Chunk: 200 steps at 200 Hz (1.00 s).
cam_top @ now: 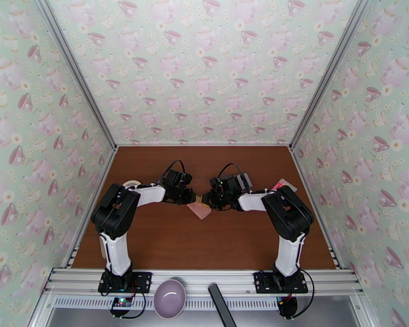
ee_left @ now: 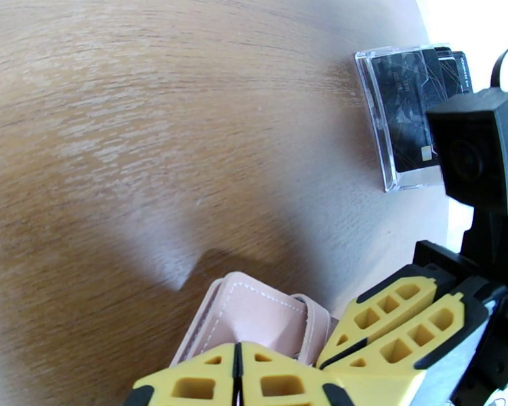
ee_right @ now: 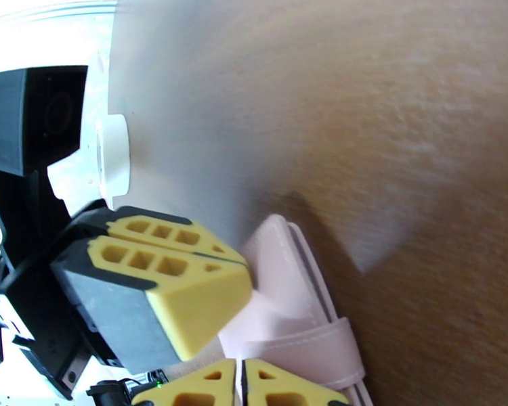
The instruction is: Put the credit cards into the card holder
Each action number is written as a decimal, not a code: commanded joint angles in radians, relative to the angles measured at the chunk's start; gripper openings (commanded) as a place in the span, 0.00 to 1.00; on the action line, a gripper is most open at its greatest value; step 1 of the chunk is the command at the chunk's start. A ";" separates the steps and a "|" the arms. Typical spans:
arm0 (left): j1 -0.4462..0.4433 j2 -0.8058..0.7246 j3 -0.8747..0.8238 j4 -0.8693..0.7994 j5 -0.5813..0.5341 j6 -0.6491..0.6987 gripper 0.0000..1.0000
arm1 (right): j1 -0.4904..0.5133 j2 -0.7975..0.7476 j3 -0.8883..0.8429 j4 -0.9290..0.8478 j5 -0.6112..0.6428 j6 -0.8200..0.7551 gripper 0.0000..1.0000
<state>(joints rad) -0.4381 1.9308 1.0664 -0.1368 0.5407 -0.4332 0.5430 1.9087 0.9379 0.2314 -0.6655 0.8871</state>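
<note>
The pink card holder (cam_top: 200, 209) hangs tilted between my two grippers at the table's middle, casting a shadow on the wood. My left gripper (cam_top: 192, 198) is shut on its left edge, and the stitched pink flap (ee_left: 254, 319) rises just past those yellow fingers. From the other side my right gripper (cam_top: 206, 201) is shut on the same holder (ee_right: 288, 299), beside its snap strap. The credit cards (ee_left: 410, 113) stand bunched in a clear plastic stand at the table's right side (cam_top: 284, 185), apart from both grippers.
A white tape roll (cam_top: 131, 183) lies behind the left arm near the left wall. A purple bowl (cam_top: 169, 298) and a black bar (cam_top: 222, 306) sit on the near rail between the arm bases. Bare wood stretches in front of the grippers.
</note>
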 commanded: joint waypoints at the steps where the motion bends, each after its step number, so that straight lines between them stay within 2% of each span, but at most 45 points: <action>1: 0.018 0.047 -0.048 -0.057 -0.096 0.029 0.08 | 0.007 -0.013 0.040 -0.025 0.001 0.007 0.12; 200: 0.029 0.045 -0.061 -0.039 -0.090 0.024 0.08 | 0.025 0.048 0.056 -0.072 0.023 -0.013 0.11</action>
<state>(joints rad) -0.4305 1.9308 1.0504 -0.1081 0.5613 -0.4335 0.5629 1.9358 0.9695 0.1833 -0.6601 0.8860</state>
